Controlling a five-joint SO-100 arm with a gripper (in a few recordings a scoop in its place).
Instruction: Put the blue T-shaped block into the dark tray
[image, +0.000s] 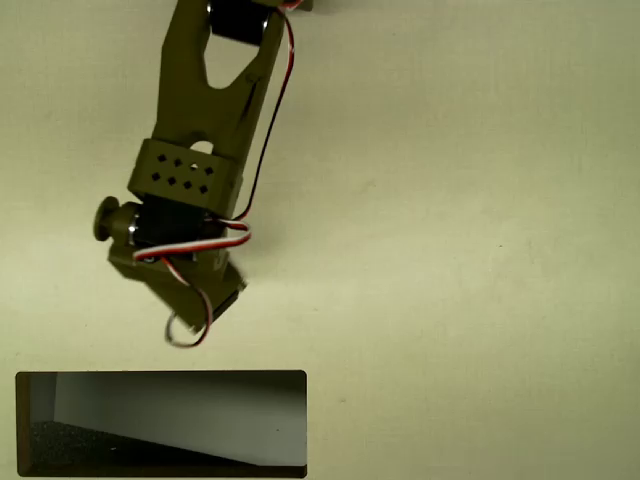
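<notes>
Pale table (480, 200), olive arm's pincer (190, 320) just above dark tray (160, 376), grip seemingly hidden, cannot tell

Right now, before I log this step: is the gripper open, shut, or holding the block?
Gripper: cannot be told; the arm's body covers the fingers from above, and no block is visible.

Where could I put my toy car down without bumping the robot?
The whole right side of the pale table is bare, from the olive-green robot arm across to the picture's right edge. There is bare table right of the dark-rimmed rectangular tray too. It is crowded at upper left, under the arm.
</notes>
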